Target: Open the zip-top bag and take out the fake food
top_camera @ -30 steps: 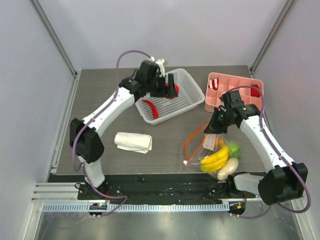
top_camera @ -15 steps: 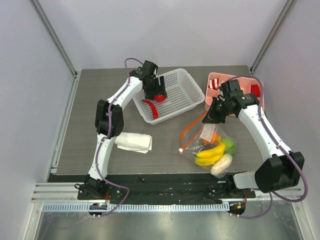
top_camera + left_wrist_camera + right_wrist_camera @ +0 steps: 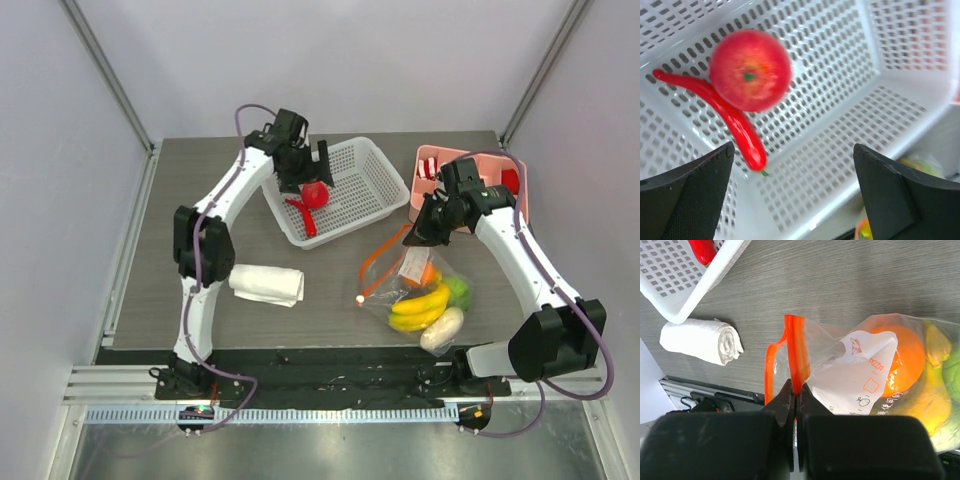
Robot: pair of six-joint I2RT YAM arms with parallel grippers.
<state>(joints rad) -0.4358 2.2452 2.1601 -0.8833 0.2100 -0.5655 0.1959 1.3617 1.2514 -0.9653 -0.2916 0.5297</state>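
Note:
The clear zip-top bag (image 3: 415,290) lies at the right front, with bananas (image 3: 420,312), a white radish (image 3: 442,330), a green apple (image 3: 459,290) and an orange (image 3: 897,357) inside. My right gripper (image 3: 413,233) is shut on the bag's orange-red zip strip (image 3: 796,352) and holds that edge up; the other side of the strip hangs loose, so the mouth is open. My left gripper (image 3: 795,200) is open above the white basket (image 3: 375,195). A red apple (image 3: 750,70), blurred, and a red chili (image 3: 732,120) are in the basket below it.
A rolled white cloth (image 3: 266,284) lies at the left front. A pink compartment tray (image 3: 470,165) with red-and-white striped pieces (image 3: 428,170) stands at the back right, close behind my right arm.
My left gripper has let go of the red apple, which is now in the basket. My right gripper moved the zip strip slightly towards the back, dragging the bag with it.

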